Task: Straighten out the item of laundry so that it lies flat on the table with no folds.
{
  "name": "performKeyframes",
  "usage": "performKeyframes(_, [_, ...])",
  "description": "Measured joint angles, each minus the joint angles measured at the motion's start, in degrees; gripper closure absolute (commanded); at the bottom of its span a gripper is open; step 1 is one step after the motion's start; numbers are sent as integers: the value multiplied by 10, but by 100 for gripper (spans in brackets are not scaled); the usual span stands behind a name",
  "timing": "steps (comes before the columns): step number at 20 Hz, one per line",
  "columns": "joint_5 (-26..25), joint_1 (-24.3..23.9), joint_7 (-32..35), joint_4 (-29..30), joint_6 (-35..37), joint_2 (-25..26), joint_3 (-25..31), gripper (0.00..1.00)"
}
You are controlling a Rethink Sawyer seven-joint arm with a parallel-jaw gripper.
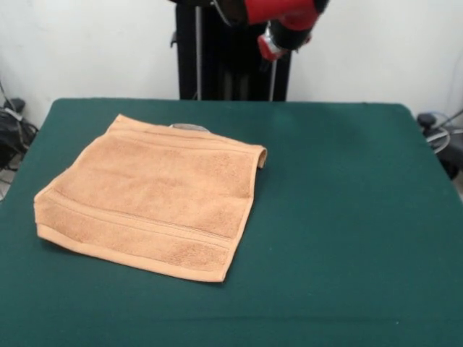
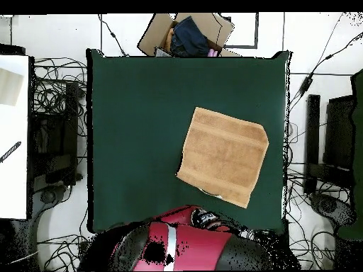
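The item of laundry is a light orange-tan towel spread on the left half of the green table. It lies mostly flat, with band stripes near its hems. Its far right corner curls up and over, and a small white tag peeks out at the far hem. Seen from overhead, the towel sits right of the table's middle, near the robot's side. The gripper hangs drawn back low at the far table edge, well clear of the towel, and it holds nothing that I can see. Overhead, the arm's end sits just off the table edge.
Bare green table surface stretches wide beside the towel. A cardboard box with dark cloth stands beyond the table's edge opposite the robot. Cables and equipment lie on the floor at both sides.
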Motion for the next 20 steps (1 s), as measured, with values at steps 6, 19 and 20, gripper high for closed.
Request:
performKeyframes(6, [13,15,0,-34,0,33,0,0])
performKeyframes(19, [30,29,0,-87,0,72,-6,0])
performKeyframes(20, [31,29,0,-91,0,74,-8,0])
